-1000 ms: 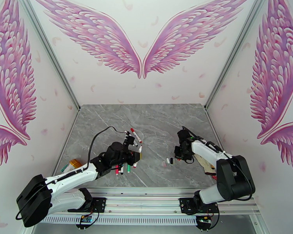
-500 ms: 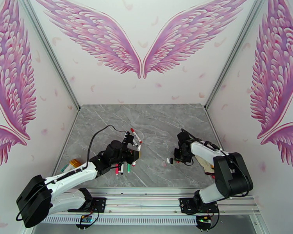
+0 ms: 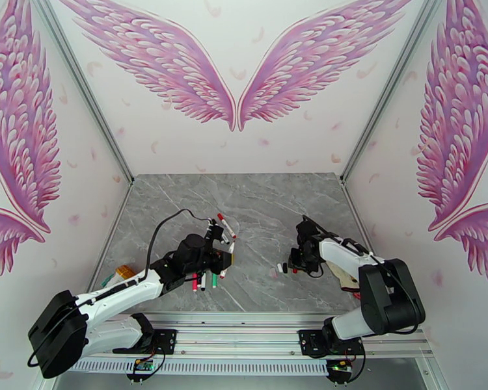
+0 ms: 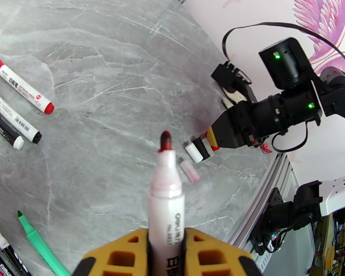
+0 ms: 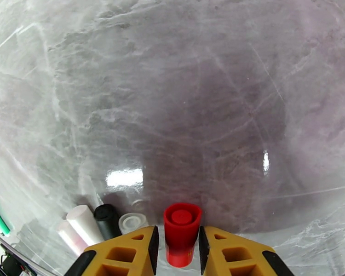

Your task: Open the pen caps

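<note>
My left gripper (image 4: 166, 247) is shut on a white-barrelled pen (image 4: 166, 198) whose bare dark red tip points away from the camera; in the top view this gripper (image 3: 229, 257) hovers over the table's left half. A red pen cap (image 5: 181, 231) sits between the fingers of my right gripper (image 5: 177, 247), low over the table, with a thin gap at the left finger. Just left of it lie a white cap (image 5: 83, 219), a black cap (image 5: 107, 219) and a clear one (image 5: 133, 221). The left wrist view shows the white cap (image 4: 194, 152) beside the right gripper (image 4: 214, 136).
Capped pens (image 4: 20, 88) lie on the grey marble table (image 3: 263, 203) at the far left; a green pen (image 4: 37, 238) and other pens (image 3: 205, 281) lie nearer the front. An orange object (image 3: 122, 274) sits at the table's left edge. A metal rail (image 3: 257, 320) runs along the front.
My right gripper has shifted slightly left toward the loose caps, and its jaws have eased apart around the red cap. The left arm and its pen have stayed put.
</note>
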